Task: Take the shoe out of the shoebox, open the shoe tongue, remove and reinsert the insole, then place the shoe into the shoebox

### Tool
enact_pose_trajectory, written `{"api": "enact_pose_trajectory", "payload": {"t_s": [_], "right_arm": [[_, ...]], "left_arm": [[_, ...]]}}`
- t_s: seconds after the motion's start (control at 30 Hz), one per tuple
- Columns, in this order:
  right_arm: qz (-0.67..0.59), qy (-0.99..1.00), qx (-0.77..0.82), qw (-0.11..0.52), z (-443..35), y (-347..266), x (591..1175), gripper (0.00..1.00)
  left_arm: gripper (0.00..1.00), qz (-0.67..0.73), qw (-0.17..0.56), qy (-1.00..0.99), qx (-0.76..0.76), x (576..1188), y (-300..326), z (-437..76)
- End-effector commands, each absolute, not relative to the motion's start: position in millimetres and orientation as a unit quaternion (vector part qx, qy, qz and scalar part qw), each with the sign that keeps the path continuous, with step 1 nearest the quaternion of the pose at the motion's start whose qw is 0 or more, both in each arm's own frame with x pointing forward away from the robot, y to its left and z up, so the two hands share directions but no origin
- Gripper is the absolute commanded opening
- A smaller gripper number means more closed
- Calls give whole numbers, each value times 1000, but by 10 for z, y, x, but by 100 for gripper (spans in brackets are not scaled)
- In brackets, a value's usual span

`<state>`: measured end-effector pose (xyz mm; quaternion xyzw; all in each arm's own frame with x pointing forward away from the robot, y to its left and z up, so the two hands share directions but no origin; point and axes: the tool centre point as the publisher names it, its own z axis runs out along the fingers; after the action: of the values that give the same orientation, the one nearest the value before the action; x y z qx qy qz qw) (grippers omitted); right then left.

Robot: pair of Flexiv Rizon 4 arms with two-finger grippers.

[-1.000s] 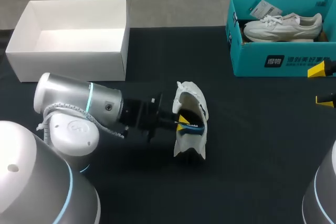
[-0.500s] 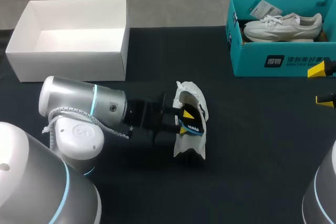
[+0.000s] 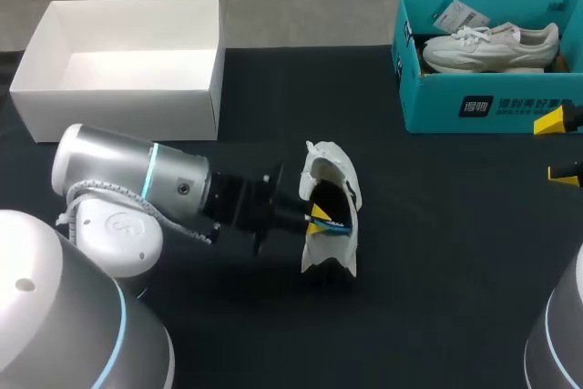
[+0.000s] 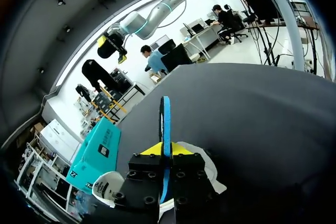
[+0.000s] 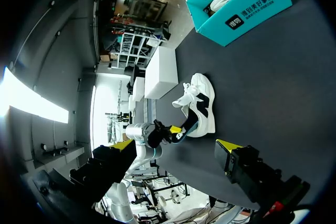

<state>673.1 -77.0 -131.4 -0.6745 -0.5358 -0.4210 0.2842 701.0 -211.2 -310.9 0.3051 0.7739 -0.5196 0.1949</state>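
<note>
The black-topped table [image 3: 437, 252] carries everything. At its far left corner stands an open white cardboard box [image 3: 118, 114], holding nothing, which may be where the shoe is meant to go. At the far right sits a teal cardboard shoebox [image 3: 510, 102] with a second white laced trainer [image 3: 487, 47] lying in it.

My left arm [image 3: 137, 184] lies low across the table, its wrist levelled so the fingers point sideways over the shoe's mouth. The white trainer with dark lining [image 3: 330, 170] sits on the table's middle, well apart from both boxes, standing upright on its sole with its opening facing up, which gives a way in from above.

The left gripper [image 4: 165, 149] is pinched narrowly on the thin blue insole [image 4: 165, 121], which stands edge-on between its yellow tips, part of it inside the shoe's opening. I judge this the insole step, though out or in I cannot tell.

The right gripper [image 3: 557, 146] hangs at the table's right edge, fingers wide apart, holding nothing, clear of the work.
</note>
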Motion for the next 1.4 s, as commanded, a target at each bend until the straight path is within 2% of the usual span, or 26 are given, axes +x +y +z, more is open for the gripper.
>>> {"api": "enact_pose_trajectory", "payload": {"t_s": [0.03,0.7,0.73,0.8,0.83,0.9,0.93,1.03,1.1,1.17,1.4], "right_arm": [[-428,-529,-680,272,-1301,-768,6625,100],[-428,-529,-680,272,-1301,-768,6625,100],[-428,-529,-680,272,-1301,-768,6625,100],[-428,-529,-680,272,-1301,-768,6625,100],[-428,-529,-680,272,-1301,-768,6625,100],[-428,-529,-680,272,-1301,-768,6625,100],[-428,-529,-680,272,-1301,-768,6625,100],[-428,-529,-680,272,-1301,-768,6625,100],[-428,-529,-680,272,-1301,-768,6625,100],[-428,-529,-680,272,-1301,-768,6625,100],[-428,-529,-680,272,-1301,-768,6625,100]], "left_arm": [[0,-498,205,780,318,7072,-2219,-3227],[0,-488,225,803,256,7495,-2267,-3526],[24,-494,223,802,253,7479,-2257,-3489],[60,-499,221,798,256,7428,-2227,-3400],[62,-500,221,796,261,7397,-2211,-3356],[49,-505,221,790,267,7330,-2176,-3267],[48,-506,221,788,272,7299,-2161,-3232],[35,-507,221,785,281,7223,-2129,-3169],[22,-505,219,785,286,7196,-2123,-3165],[0,-501,216,786,290,7186,-2133,-3195],[0,-495,208,791,292,7250,-2239,-3353]]}}
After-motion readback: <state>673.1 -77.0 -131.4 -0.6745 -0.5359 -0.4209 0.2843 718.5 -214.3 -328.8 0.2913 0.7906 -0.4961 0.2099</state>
